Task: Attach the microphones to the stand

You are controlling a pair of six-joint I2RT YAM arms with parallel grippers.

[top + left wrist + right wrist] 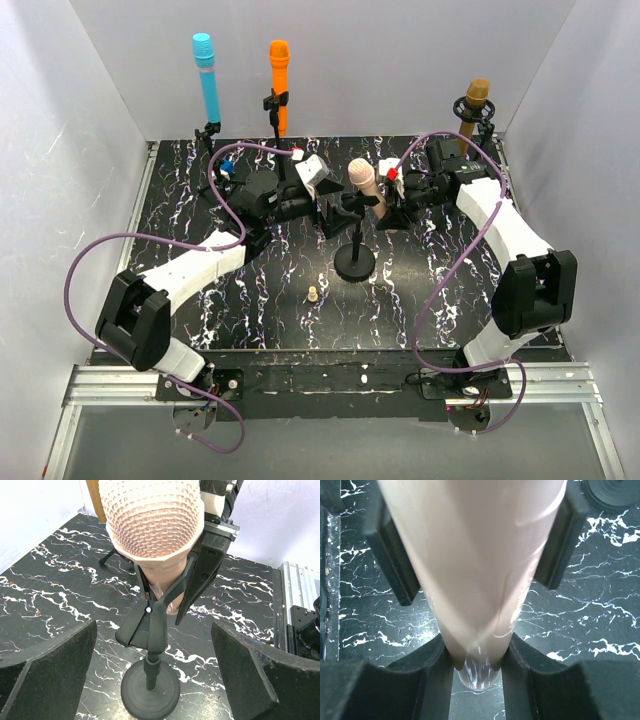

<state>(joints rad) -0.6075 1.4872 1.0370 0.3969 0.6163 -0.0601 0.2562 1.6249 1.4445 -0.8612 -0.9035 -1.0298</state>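
Note:
The pale pink microphone (362, 182) stands tilted in the spring clip (148, 622) of the round-based stand (354, 264) at the table's middle. My right gripper (388, 205) is shut on its lower end (479, 645), with the clip's black prongs (395, 560) on either side of the body. My left gripper (333, 205) is open just left of the stand, its fingers (47, 672) wide apart and touching nothing, and the mesh head (152, 520) looms close ahead. The light blue microphone (206, 78), the orange one (279, 82) and the golden-brown one (476, 106) stand upright in stands at the back.
A tiny beige peg (313, 294) lies on the black marbled table (200, 215) left of the stand's base. White walls enclose the left, back and right sides. A metal rail (330, 382) runs along the near edge.

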